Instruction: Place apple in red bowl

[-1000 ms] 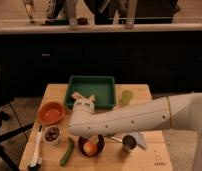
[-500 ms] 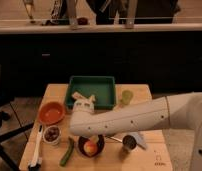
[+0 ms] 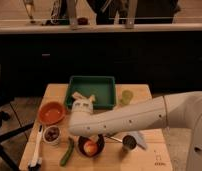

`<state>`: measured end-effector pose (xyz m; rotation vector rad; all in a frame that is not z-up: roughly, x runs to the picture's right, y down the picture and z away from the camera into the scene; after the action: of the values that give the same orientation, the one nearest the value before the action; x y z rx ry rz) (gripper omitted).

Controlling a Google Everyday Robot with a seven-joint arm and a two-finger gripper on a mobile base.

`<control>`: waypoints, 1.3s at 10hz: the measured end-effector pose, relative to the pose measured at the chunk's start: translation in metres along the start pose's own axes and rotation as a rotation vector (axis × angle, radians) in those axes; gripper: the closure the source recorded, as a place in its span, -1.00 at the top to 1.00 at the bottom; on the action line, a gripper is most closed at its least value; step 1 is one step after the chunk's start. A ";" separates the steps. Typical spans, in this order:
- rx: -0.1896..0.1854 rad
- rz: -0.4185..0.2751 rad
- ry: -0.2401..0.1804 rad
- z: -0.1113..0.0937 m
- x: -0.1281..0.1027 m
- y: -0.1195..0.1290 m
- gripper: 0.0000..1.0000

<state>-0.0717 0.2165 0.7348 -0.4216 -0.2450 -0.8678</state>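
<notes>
Inspector: Lettering?
Clerk: Small marks (image 3: 158, 159) on the table's (image 3: 144, 162) right front corner, unreadable.
Inspector: Layout, left to right?
Clerk: Red bowl (image 3: 51, 113) at left. Apple (image 3: 90, 147) apart from it, in the dark bowl (image 3: 82, 145) under the arm (image 3: 129, 119). Arm reaches in from the right. Gripper (image 3: 84, 101) above the dark bowl, fingers spread, holding nothing.

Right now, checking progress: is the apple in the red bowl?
No: the apple sits in the dark bowl, with the gripper just above it; the red bowl stands apart.
</notes>
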 end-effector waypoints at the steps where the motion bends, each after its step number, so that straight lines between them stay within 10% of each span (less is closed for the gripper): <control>1: -0.009 0.017 -0.009 -0.001 -0.001 0.001 0.60; 4: -0.060 0.096 -0.084 -0.002 0.000 0.008 0.60; 13: 0.002 0.124 -0.106 -0.015 -0.011 0.011 0.49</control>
<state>-0.0693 0.2240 0.7143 -0.4765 -0.3145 -0.7247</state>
